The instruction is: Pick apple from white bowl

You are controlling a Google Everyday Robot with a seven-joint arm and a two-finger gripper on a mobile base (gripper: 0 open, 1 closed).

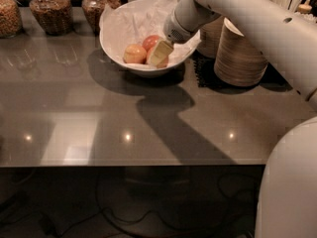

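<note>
Gripper point(161, 54) sits in the white bowl point(110, 51) on a glossy grey counter point(74, 113).

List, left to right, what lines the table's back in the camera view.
Three filled glass jars, glossy white paper-lined bowl, pale yellow-peach apple inside it, gripper low in the bowl's right half, stack of tan disposable bowls.

Matt pincer point(161, 53) inside glossy white bowl point(110, 49) (crumpled paper lining point(128, 22)).

Arm point(247, 19) slants down leftward, gripper point(161, 54) at its low tip.
</note>
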